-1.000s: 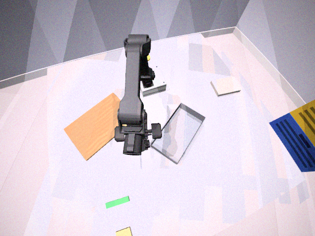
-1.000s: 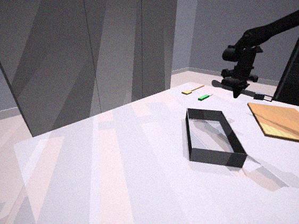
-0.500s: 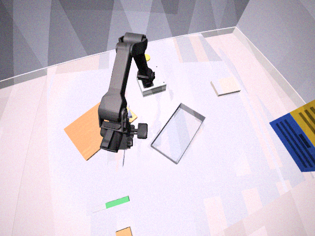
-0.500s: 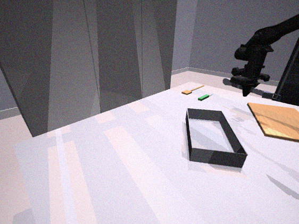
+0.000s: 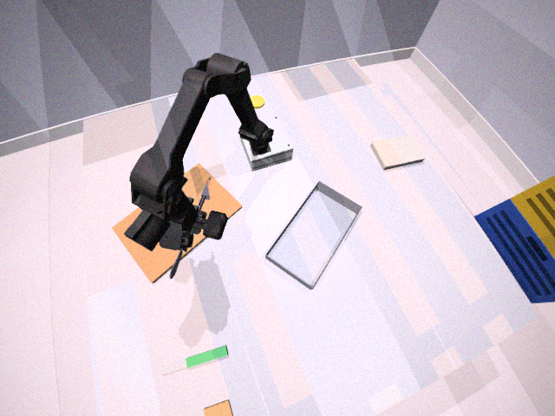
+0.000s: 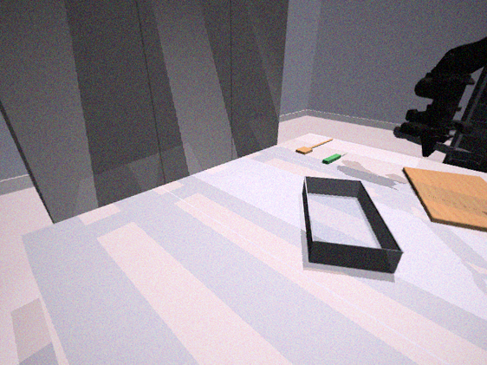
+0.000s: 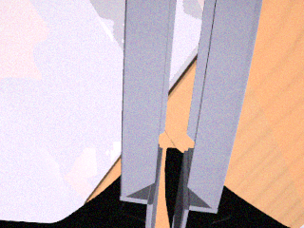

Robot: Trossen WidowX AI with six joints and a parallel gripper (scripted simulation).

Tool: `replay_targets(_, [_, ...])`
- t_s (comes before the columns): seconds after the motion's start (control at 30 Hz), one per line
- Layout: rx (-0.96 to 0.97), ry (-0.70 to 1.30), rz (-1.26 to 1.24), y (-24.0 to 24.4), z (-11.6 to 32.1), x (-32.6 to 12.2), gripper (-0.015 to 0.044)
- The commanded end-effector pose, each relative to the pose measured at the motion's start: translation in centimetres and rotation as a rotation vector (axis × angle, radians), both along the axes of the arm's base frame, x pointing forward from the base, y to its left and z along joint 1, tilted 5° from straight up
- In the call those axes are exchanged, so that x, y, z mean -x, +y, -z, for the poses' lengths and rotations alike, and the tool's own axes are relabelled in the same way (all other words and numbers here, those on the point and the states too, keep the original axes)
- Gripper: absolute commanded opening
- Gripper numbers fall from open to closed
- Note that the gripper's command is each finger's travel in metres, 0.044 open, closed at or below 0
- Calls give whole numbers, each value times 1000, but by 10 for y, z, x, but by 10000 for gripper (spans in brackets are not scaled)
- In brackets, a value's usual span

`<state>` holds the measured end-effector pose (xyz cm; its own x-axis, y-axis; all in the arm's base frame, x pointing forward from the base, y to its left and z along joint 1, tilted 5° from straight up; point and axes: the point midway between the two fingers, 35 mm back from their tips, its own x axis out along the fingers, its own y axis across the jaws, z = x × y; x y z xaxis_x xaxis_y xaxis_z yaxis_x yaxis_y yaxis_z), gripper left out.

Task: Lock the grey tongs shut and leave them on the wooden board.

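The grey tongs (image 5: 204, 195) (image 6: 456, 148) (image 7: 146, 95) hang in my gripper (image 5: 190, 224) (image 6: 428, 147), which is shut on them. In the wrist view their two arms run side by side with a narrow gap; whether the lock is engaged cannot be told. The hinge end is toward the back in the top view, the tip end toward the front. In the exterior view the gripper is well above the table. The wooden board (image 5: 154, 266) (image 6: 464, 202) (image 7: 273, 119) lies below, partly hidden by the arm. The roasting tin (image 5: 339, 195) (image 6: 352, 256) has no tongs across it.
A green block (image 5: 206, 356) (image 6: 332, 158) and an orange paddle-like piece (image 5: 218, 408) (image 6: 304, 150) lie toward the front. A beige slab (image 5: 397, 152) is at the right. A yellow disc (image 5: 257, 101) lies behind the arm's base (image 5: 273, 159). A blue and yellow box (image 5: 506, 246) is far right.
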<state>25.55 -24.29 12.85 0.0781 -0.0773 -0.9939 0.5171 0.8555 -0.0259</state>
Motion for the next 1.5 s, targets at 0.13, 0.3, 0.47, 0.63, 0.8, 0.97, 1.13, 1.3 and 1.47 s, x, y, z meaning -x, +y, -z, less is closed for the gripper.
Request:
replay_targets(0.13, [-10, -8, 99, -31, 0, 33, -150])
replay_targets(0.3, [-13, -14, 166, -49, 0, 56, -150])
replay_targets(0.47, [-15, -17, 231, -64, 1, 81, -150])
replay_targets(0.63, [-18, -22, 293, -78, 1, 106, -150])
replay_targets(0.8, [-18, -23, 301, -79, 1, 109, -150])
replay_targets(0.97, [-3, -47, 306, -80, 2, 109, -150])
replay_targets(1.13, [43, -117, 321, -82, 4, 110, -150])
replay_targets(1.3, [93, -189, 331, -84, 5, 110, -150])
replay_targets(1.47, [143, -259, 339, -85, 6, 111, -150])
